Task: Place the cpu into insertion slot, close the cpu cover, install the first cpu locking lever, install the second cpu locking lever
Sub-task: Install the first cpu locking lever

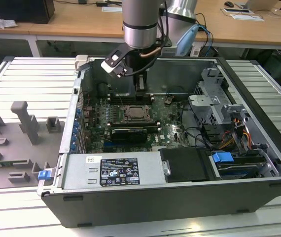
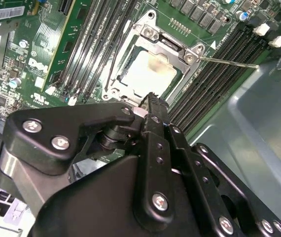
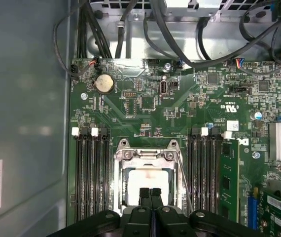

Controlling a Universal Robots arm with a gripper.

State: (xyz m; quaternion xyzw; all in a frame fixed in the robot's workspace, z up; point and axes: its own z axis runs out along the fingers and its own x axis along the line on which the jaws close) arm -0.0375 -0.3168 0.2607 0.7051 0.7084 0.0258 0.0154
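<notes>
The cpu [image 2: 148, 73] [image 3: 148, 180], a pale square chip, lies in the insertion slot [image 1: 138, 114] on the green motherboard. The silver cpu cover [image 2: 172, 47] [image 3: 148, 154] lies flat over it, framing the chip. A thin wire locking lever [image 2: 229, 62] sticks out from one socket corner, over the memory slots. Another wire lever [image 3: 112, 170] runs along the socket's side. My gripper [image 2: 153, 98] [image 3: 150, 191] [image 1: 140, 88] hangs just above the socket's edge, shut with nothing between its fingers. Its black body hides part of the socket in both wrist views.
Long black memory slots [image 3: 88, 177] flank the socket on both sides. A black graphics card [image 1: 126, 134] lies in front of it. Case walls, a drive cage [image 1: 219, 106], cables [image 3: 180, 29] and the power supply [image 1: 113, 170] hem in the board. A grey fixture [image 1: 24, 123] stands outside the case.
</notes>
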